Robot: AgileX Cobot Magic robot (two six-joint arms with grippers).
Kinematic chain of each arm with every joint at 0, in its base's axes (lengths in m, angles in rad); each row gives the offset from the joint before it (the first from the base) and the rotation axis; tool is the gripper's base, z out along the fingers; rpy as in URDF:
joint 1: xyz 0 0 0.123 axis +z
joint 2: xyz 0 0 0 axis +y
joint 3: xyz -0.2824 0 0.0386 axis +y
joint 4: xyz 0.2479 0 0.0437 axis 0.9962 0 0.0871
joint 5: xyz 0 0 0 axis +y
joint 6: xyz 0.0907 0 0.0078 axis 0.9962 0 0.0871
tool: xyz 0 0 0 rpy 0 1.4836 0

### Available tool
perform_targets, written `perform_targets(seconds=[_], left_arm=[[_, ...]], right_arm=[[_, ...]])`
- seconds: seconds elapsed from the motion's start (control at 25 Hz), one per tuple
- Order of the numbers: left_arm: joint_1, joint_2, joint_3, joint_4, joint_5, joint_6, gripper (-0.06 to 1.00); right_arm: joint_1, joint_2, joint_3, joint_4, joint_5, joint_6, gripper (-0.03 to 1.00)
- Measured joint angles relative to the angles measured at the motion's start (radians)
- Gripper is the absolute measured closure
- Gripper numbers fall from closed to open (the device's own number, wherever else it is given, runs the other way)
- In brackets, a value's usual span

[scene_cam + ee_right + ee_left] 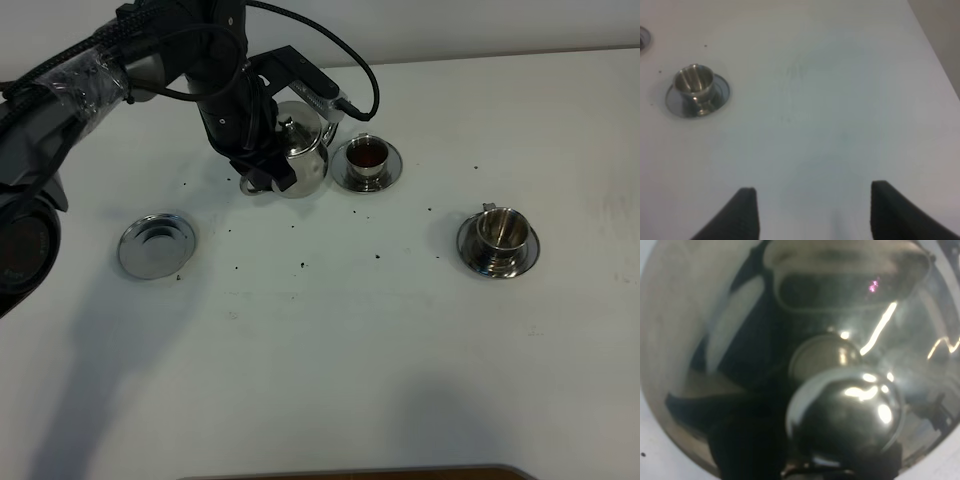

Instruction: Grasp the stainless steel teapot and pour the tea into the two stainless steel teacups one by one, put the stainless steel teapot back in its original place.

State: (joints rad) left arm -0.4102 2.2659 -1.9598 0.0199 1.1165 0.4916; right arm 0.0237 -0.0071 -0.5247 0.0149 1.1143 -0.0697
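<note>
One teacup [367,155] w/ brown tea sits just beside teapot [303,150]; 2nd teacup [498,232] well apart. L gripper [262,175] clamped on teapot handle, away from coaster [156,244]. R gripper [810,215] spread wide, holding nothing.

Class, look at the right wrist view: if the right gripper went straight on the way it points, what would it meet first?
Probably only the bare table. The right gripper stands open, and the teacup on its saucer lies well off that line; depth is unclear.
</note>
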Motion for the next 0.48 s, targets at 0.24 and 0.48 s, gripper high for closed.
perform_targets(seconds=[0.24, 0.48], left_arm=[[-0.013, -0.069, 0.000, -0.038, 0.000, 0.131, 0.70], [-0.085, -0.074, 0.001, -0.072, -0.079, 0.262, 0.70]], right_arm=[[0.000, 0.000, 0.000, 0.000, 0.000, 0.001, 0.48], [0.000, 0.000, 0.000, 0.000, 0.000, 0.001, 0.48]])
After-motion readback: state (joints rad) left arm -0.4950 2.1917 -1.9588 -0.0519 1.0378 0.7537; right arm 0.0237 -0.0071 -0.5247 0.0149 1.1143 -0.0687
